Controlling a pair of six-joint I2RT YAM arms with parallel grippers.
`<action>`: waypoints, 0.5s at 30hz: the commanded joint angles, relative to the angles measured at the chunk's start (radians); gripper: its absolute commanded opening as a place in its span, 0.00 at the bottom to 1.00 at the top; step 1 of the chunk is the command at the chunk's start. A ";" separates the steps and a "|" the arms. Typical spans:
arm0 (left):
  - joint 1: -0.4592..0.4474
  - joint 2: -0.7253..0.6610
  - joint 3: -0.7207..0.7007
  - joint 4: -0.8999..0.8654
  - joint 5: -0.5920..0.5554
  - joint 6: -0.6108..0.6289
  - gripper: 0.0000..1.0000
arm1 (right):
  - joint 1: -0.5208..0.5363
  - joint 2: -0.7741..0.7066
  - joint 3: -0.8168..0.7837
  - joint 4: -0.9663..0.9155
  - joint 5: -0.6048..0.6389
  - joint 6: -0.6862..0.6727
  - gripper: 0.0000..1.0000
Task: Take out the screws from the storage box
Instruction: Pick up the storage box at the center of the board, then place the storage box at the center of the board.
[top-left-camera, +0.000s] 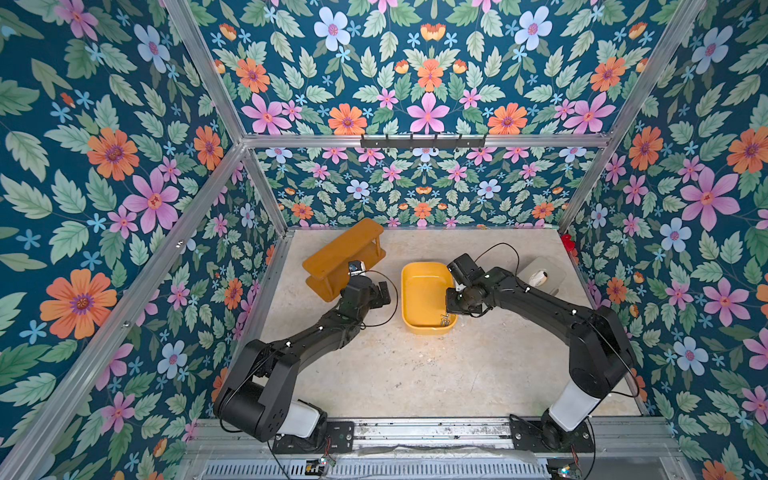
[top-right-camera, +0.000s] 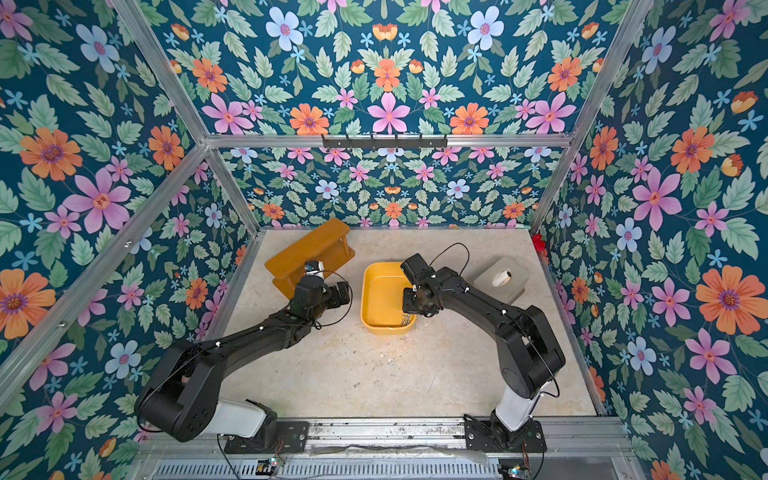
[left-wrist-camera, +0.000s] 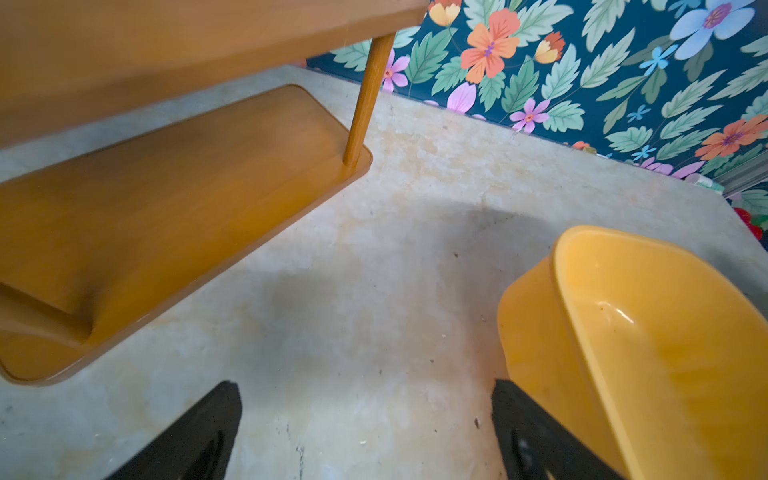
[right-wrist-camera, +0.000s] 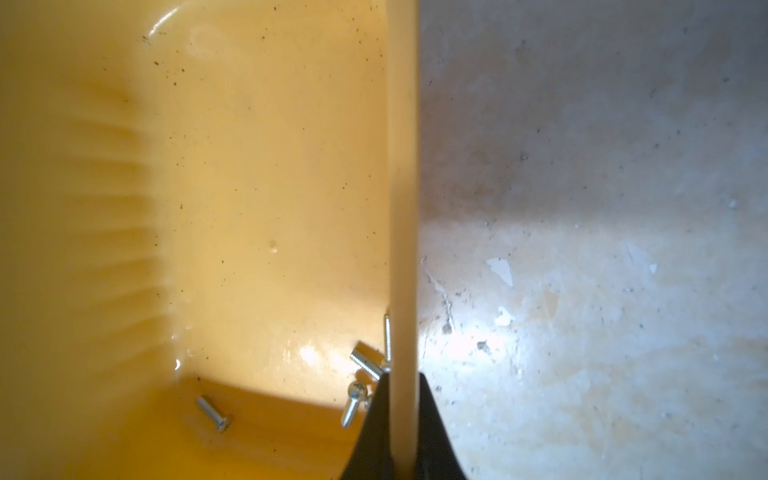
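The yellow storage box (top-left-camera: 419, 286) (top-right-camera: 380, 286) sits mid-table in both top views. Several small silver screws (right-wrist-camera: 365, 362) lie in its near right corner (top-left-camera: 444, 319), with one screw (right-wrist-camera: 214, 412) lying apart from them. My right gripper (right-wrist-camera: 403, 378) (top-left-camera: 452, 311) is shut on the box's right wall, one finger inside and one outside. My left gripper (left-wrist-camera: 365, 386) (top-left-camera: 380, 293) hangs open over bare table, just left of the box (left-wrist-camera: 665, 353), holding nothing.
An orange-brown two-tier shelf (top-left-camera: 343, 257) (left-wrist-camera: 166, 208) stands at the back left, close to the left arm. A grey-beige box (top-left-camera: 540, 276) with a white item on top sits behind the right arm. A red object (top-left-camera: 567, 241) is in the back right corner.
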 joint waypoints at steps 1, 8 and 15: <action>-0.001 -0.023 0.045 -0.143 0.015 0.014 0.99 | 0.000 -0.003 0.047 -0.188 -0.151 0.028 0.00; -0.001 -0.047 0.072 -0.224 0.045 0.010 0.99 | 0.000 -0.034 0.007 -0.264 -0.209 0.017 0.00; -0.021 -0.015 0.052 -0.193 0.104 -0.034 0.99 | 0.014 -0.086 -0.076 -0.250 -0.147 0.046 0.00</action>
